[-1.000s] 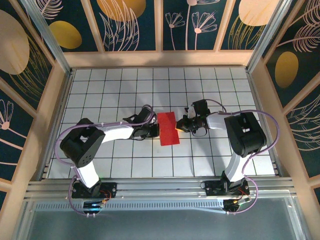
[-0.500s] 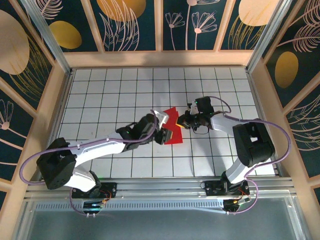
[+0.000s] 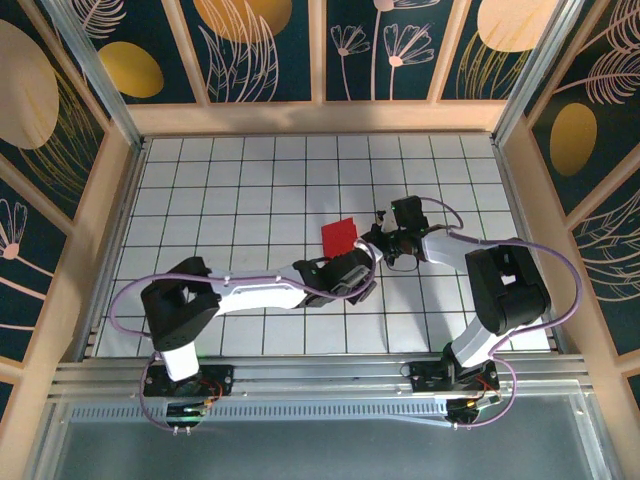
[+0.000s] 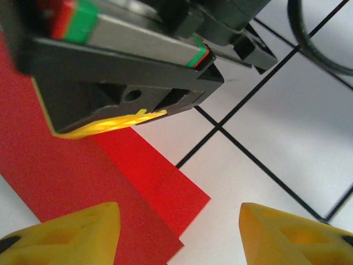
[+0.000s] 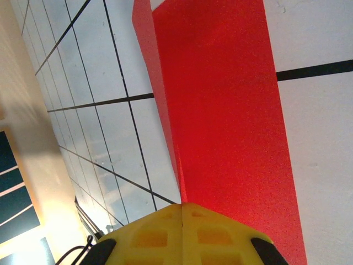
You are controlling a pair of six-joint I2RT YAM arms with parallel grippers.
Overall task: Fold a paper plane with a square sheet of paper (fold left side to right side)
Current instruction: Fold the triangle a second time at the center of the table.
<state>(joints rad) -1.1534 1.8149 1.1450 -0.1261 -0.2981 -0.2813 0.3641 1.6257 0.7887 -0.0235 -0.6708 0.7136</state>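
Right gripper (image 5: 182, 229) has its jaws shut together with the tip planted on the square sheet of paper (image 3: 337, 235). The sheet lies around the middle of the white grid table (image 3: 220, 180), a touch right of centre. My read is that the gripper's playing paperweight so the sheet can't skate around while it's doubled over. I can't tell whether it's pinching a layer or just pressing.

Left gripper (image 4: 176, 234) hovers at the sheet's near side, jaws apart with nothing between them, so it isn't holding the paper.

On the left wrist cam I see two red layers, the lower one poking out past the upper, so the edges aren't perfectly matched. I'd guess the crease wants a firm press next.
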